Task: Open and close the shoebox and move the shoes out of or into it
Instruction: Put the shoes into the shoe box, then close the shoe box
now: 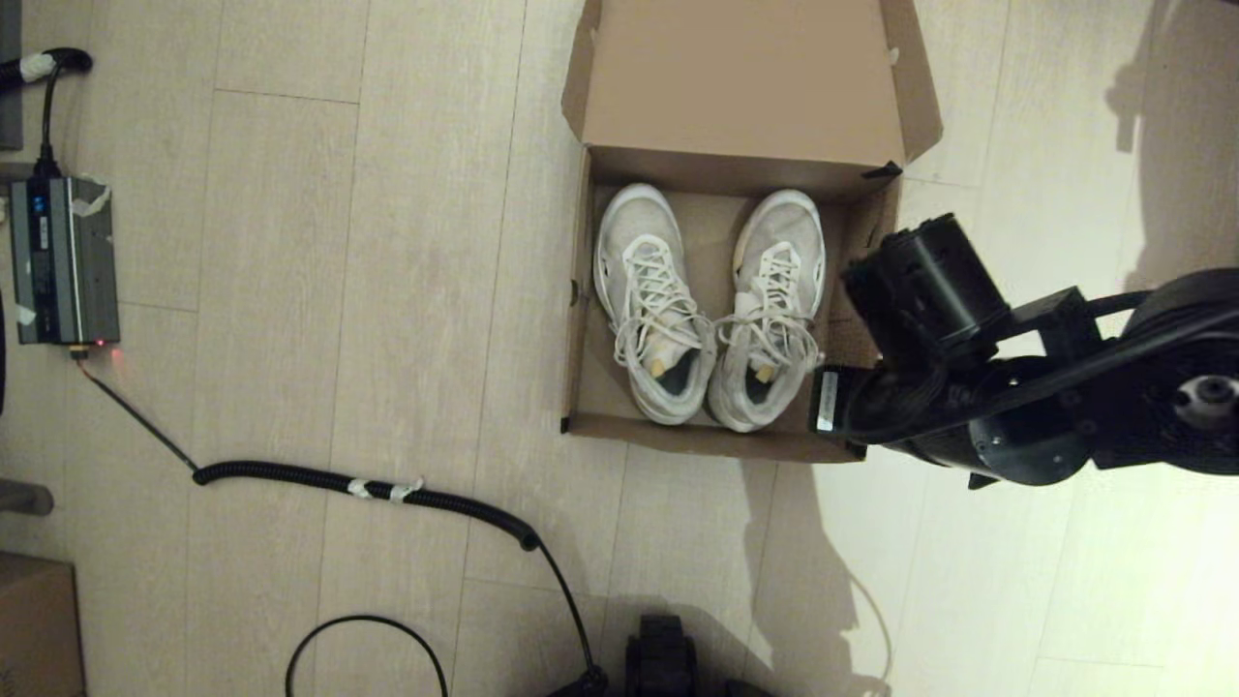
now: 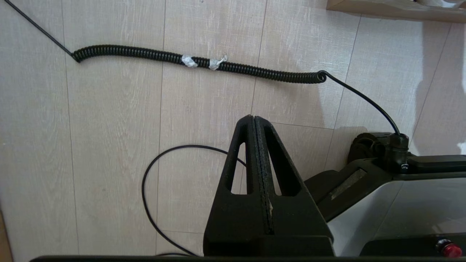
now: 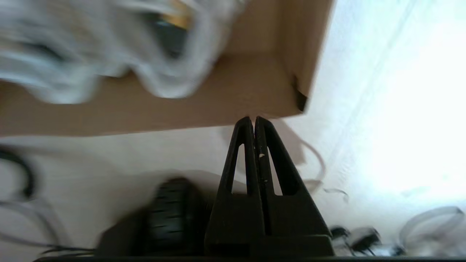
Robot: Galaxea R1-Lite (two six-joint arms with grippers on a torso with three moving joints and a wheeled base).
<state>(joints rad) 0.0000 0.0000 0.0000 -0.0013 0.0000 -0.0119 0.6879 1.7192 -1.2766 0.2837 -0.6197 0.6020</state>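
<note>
The shoebox stands open on the floor, its lid folded back away from me. Both white sneakers lie side by side inside, the left one and the right one, heels toward me. My right arm hangs over the box's near right corner and hides its own fingers in the head view. In the right wrist view, the right gripper is shut and empty, its tip just outside the box's near wall, with a blurred sneaker beyond. My left gripper is shut and empty, parked over the floor.
A coiled black cable crosses the floor left of the box, running to a grey power unit. A thin cable loop lies under the left gripper. A darker carton sits at the near left. My base is close by.
</note>
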